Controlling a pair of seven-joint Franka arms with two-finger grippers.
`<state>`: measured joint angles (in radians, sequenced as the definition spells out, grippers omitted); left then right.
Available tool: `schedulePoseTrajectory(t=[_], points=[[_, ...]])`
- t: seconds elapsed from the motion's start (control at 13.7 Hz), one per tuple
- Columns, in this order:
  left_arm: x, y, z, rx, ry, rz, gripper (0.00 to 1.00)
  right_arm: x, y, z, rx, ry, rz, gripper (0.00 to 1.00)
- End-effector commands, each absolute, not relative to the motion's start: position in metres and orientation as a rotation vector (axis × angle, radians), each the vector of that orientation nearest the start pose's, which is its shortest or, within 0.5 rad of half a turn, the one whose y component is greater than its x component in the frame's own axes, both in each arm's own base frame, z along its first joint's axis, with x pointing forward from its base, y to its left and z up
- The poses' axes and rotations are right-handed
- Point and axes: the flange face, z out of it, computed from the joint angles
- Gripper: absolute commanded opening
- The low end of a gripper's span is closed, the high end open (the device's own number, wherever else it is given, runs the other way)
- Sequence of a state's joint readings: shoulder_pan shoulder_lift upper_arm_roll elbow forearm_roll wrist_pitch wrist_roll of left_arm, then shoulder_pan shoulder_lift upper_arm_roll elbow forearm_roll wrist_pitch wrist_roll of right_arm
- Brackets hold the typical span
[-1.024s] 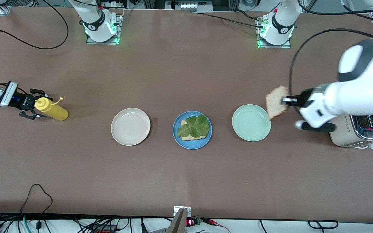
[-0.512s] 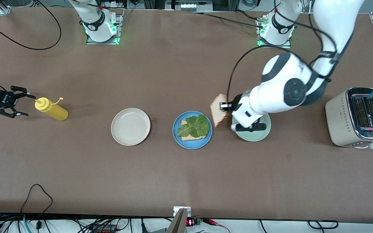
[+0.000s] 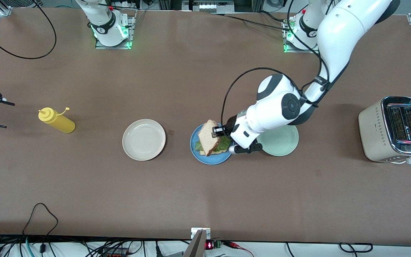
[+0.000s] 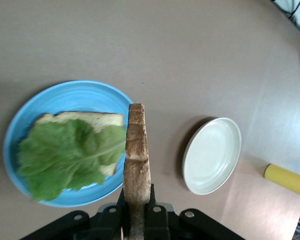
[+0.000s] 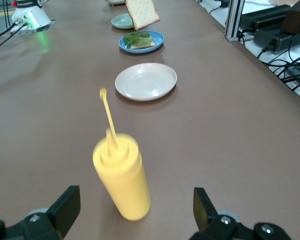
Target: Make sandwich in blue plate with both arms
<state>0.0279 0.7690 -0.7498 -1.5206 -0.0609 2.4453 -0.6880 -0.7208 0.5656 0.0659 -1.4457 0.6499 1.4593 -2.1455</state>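
Note:
The blue plate (image 3: pixel 194 141) holds one bread slice (image 3: pixel 222 151) with a green lettuce leaf (image 3: pixel 224 142) on top. My left gripper (image 3: pixel 217 131) is shut on a second toasted slice (image 3: pixel 208 137) and holds it on edge over the plate, above the lettuce. In the left wrist view the held slice (image 4: pixel 137 160) stands upright in the gripper (image 4: pixel 137 212), over the rim of the blue plate (image 4: pixel 65 95) beside the lettuce (image 4: pixel 65 155). My right gripper (image 3: pixel 10 115) is open and empty at the right arm's end of the table.
A yellow mustard bottle (image 3: pixel 56 121) lies near the right gripper (image 5: pixel 135 195), a gap apart. A beige plate (image 3: pixel 143 139) and a pale green plate (image 3: pixel 280 142) flank the blue plate. A toaster (image 3: pixel 392 129) stands at the left arm's end.
The left arm carried the toast slice from beside the toaster, over the green plate, to over the blue plate. The right gripper backed away from the mustard bottle.

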Motion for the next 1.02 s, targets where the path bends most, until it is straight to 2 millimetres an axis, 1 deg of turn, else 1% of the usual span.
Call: schedulePoseTrajectory(t=[0.0, 0.07, 0.15, 0.22, 0.29, 0.37, 0.44, 0.51, 0.59, 0.66, 0.73, 0.8, 0.95], points=[[0.623, -0.403, 0.326, 2.478, 0.323, -0.105, 0.01, 0.568, -0.286, 0.437, -1.970, -1.514, -0.570, 1.00], [0.622, -0.405, 0.315, 2.481, 0.315, -0.123, 0.01, 0.575, -0.258, 0.462, -2.017, -1.496, -0.513, 1.00], [0.616, -0.413, 0.308, 2.488, 0.296, -0.138, 0.01, 0.583, -0.223, 0.485, -2.063, -1.485, -0.449, 1.00], [0.611, -0.421, 0.301, 2.497, 0.263, -0.143, 0.01, 0.591, -0.188, 0.504, -2.124, -1.462, -0.377, 1.00], [0.610, -0.422, 0.295, 2.499, 0.220, -0.141, 0.01, 0.596, -0.153, 0.522, -2.190, -1.419, -0.314, 1.00], [0.610, -0.421, 0.293, 2.500, 0.171, -0.131, 0.01, 0.601, -0.121, 0.535, -2.270, -1.389, -0.257, 1.00], [0.610, -0.421, 0.292, 2.501, 0.132, -0.123, 0.01, 0.606, -0.084, 0.546, -2.347, -1.398, -0.198, 1.00], [0.610, -0.421, 0.291, 2.501, 0.124, -0.122, 0.01, 0.608, -0.050, 0.557, -2.431, -1.390, -0.149, 1.00], [0.610, -0.421, 0.290, 2.500, 0.124, -0.122, 0.01, 0.609, -0.017, 0.563, -2.532, -1.336, -0.094, 1.00], [0.612, -0.418, 0.290, 2.500, 0.124, -0.118, 0.01, 0.608, 0.012, 0.566, -2.652, -1.231, -0.036, 1.00], [0.615, -0.414, 0.290, 2.500, 0.118, -0.110, 0.01, 0.607, 0.035, 0.566, -2.745, -1.130, 0.015, 1.00], [0.617, -0.411, 0.291, 2.498, 0.108, -0.105, 0.01, 0.606, 0.049, 0.566, -2.842, -1.024, 0.058, 1.00], [0.621, -0.403, 0.290, 2.500, 0.116, -0.107, 0.01, 0.605, 0.070, 0.561, -2.987, -0.808, 0.111, 1.00]])
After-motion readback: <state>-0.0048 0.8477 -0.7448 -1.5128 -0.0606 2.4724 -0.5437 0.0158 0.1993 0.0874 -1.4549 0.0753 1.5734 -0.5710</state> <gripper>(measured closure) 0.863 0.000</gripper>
